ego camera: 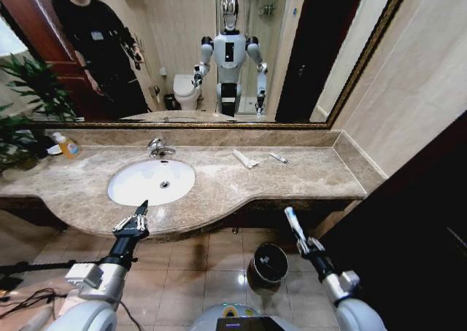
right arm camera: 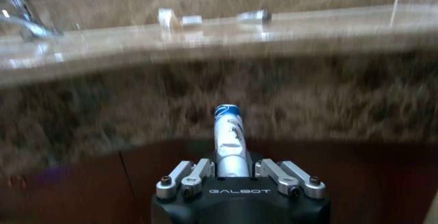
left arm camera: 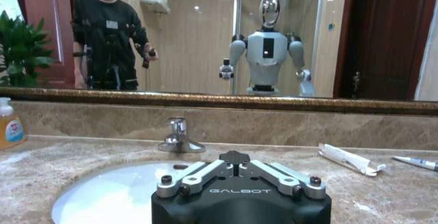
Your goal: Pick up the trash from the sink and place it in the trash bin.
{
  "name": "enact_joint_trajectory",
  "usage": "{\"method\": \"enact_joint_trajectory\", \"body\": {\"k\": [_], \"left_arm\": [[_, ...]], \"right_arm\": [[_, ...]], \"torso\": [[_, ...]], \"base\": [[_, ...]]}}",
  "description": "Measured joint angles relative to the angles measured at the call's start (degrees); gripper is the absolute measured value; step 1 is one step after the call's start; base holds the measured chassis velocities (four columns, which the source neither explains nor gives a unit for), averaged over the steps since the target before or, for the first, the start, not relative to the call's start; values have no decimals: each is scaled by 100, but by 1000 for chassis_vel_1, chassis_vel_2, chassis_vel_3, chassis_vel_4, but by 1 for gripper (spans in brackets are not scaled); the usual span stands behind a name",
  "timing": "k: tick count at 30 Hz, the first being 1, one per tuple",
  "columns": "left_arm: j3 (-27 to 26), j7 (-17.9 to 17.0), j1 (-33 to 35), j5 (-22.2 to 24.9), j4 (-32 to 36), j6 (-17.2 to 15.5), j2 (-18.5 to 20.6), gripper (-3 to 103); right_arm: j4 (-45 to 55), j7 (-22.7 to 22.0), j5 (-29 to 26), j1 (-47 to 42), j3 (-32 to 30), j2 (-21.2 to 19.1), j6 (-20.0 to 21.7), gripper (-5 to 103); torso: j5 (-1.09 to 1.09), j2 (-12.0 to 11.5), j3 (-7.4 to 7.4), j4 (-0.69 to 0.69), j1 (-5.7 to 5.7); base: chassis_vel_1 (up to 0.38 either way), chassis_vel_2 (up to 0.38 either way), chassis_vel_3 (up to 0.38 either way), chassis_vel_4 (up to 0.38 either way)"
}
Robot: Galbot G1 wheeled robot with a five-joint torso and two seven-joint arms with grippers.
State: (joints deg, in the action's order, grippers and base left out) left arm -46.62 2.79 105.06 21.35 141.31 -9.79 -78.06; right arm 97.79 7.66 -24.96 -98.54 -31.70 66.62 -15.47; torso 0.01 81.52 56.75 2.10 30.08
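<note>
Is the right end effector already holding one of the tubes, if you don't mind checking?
Yes, the right end effector grips a white tube with blue marks, which sticks out toward the counter edge.

The head view looks forward and down from above onto a marble counter (ego camera: pixel 292 174) with a sink (ego camera: pixel 151 181), a wall mirror (ego camera: pixel 182 54) behind it, and the tiled floor near the camera. The left wrist view sits low, just above the counter's front edge, close to the sink (left arm camera: pixel 102 198), facing the tap (left arm camera: pixel 179 137) and mirror (left arm camera: pixel 205 34). The right wrist view looks from slightly above the counter's level, near its front face (right arm camera: pixel 205 106), facing the wall. All three views share the counter top and tap.
</note>
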Motion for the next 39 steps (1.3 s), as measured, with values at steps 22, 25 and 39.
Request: {"method": "enact_joint_trajectory", "body": {"k": [22,25,39], "left_arm": [[0,0,0,0,0,0,0,0],[0,0,0,0,0,0,0,0],[0,0,0,0,0,0,0,0]], "right_arm": [[-4087,143,763,2391,970,741,202,26],[-4481,170,858,2586,991,790,101,26],[-5378,35,1178,3183,1022,1072,-134,26]], "torso": [[0,-1,1,2,1],[-2,-1,1,1,1],[-1,-1,1,1,1]], "base": [[0,0,0,0],[0,0,0,0],[0,0,0,0]]}}
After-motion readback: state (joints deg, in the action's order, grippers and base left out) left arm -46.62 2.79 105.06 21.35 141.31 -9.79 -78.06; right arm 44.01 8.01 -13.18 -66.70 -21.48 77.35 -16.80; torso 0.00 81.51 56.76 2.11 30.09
